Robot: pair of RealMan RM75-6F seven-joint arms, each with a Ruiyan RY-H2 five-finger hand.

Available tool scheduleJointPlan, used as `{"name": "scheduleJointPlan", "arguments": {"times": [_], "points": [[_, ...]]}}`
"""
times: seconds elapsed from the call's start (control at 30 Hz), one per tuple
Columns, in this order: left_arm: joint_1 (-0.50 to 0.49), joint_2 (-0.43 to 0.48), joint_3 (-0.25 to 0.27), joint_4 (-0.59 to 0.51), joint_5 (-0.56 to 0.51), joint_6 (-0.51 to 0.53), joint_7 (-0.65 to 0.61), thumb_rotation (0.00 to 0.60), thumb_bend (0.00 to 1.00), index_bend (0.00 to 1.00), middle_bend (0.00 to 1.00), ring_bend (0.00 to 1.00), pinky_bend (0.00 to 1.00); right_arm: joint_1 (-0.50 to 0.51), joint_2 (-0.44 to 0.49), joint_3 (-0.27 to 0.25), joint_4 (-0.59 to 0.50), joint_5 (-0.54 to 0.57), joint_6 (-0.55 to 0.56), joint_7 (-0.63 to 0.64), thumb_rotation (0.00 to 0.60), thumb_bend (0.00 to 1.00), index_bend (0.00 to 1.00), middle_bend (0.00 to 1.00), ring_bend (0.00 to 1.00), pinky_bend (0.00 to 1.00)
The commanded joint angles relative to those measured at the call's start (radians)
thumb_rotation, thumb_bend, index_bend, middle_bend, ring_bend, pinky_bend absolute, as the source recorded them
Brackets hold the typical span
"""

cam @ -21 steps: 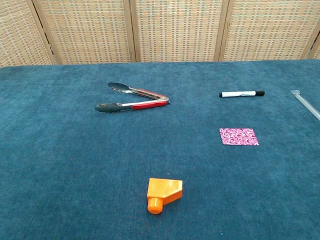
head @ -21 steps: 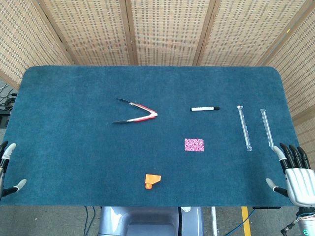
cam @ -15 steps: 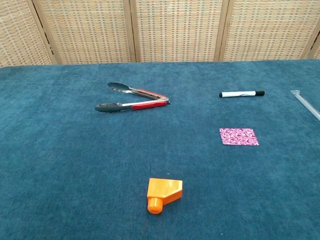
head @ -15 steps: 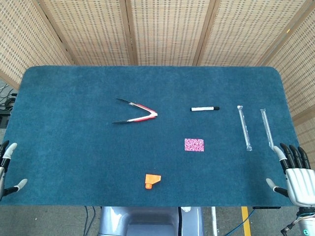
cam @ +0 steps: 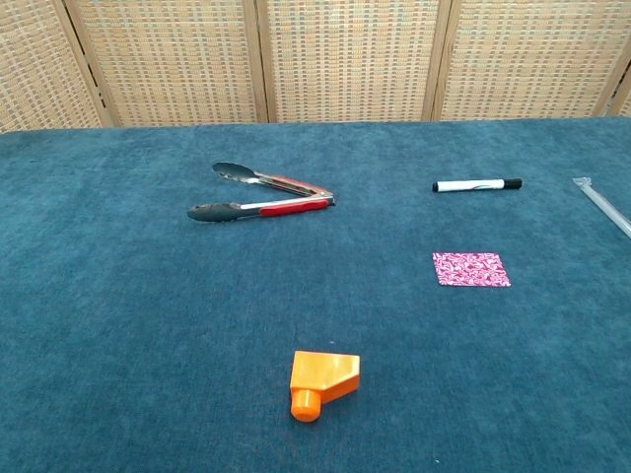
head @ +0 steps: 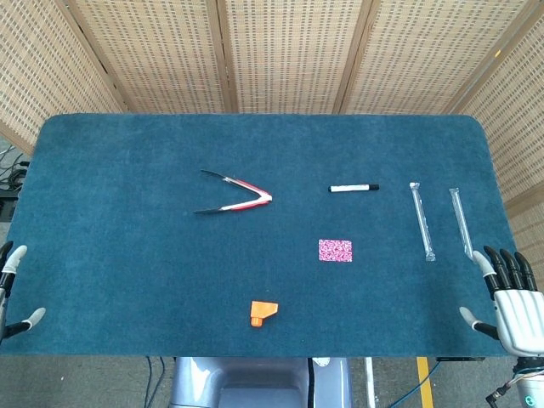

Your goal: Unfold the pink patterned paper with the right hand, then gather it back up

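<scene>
The pink patterned paper (head: 335, 250) (cam: 471, 269) lies folded into a small flat rectangle on the blue table, right of centre. In the head view my right hand (head: 512, 304) hovers at the table's near right corner, well to the right of the paper, fingers spread and holding nothing. My left hand (head: 12, 293) shows only partly at the near left edge, fingers apart and empty. Neither hand appears in the chest view.
Red-handled tongs (head: 234, 194) (cam: 261, 194) lie left of centre. A black-capped white marker (head: 354, 187) (cam: 476, 184) lies behind the paper. Two clear tubes (head: 422, 220) (head: 461, 223) lie at the right. An orange block (head: 263, 313) (cam: 321, 382) sits near the front edge.
My right hand has stayed where it was. Nothing on the table has moved.
</scene>
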Motion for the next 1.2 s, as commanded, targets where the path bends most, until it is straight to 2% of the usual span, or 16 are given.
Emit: {"name": "scheduleJointPlan", "arguments": {"times": [0.03, 0.47, 0.73, 1.2], "points": [[0.000, 0.003, -0.001, -0.005, 0.001, 0.001, 0.006, 0.600, 0.13, 0.02, 0.00, 0.00, 0.00, 0.007, 0.001, -0.003, 0.001, 0.002, -0.019, 0.020, 0.600, 0.23, 0.10, 0.09, 0.00, 0.00], [-0.012, 0.014, -0.006, -0.017, 0.009, -0.006, 0.023, 0.600, 0.13, 0.02, 0.00, 0.00, 0.00, 0.081, 0.028, -0.006, -0.022, -0.023, -0.131, 0.107, 0.600, 0.23, 0.10, 0.09, 0.00, 0.00], [-0.021, 0.029, -0.015, -0.023, 0.006, -0.008, 0.030, 0.600, 0.13, 0.02, 0.00, 0.00, 0.00, 0.202, 0.070, -0.005, -0.051, -0.049, -0.307, 0.224, 0.600, 0.23, 0.10, 0.09, 0.00, 0.00], [-0.038, 0.091, -0.023, -0.084, 0.012, -0.020, 0.049, 0.600, 0.13, 0.02, 0.00, 0.00, 0.00, 0.447, 0.082, 0.018, -0.056, -0.086, -0.607, 0.374, 0.600, 0.26, 0.10, 0.06, 0.00, 0.00]]}}
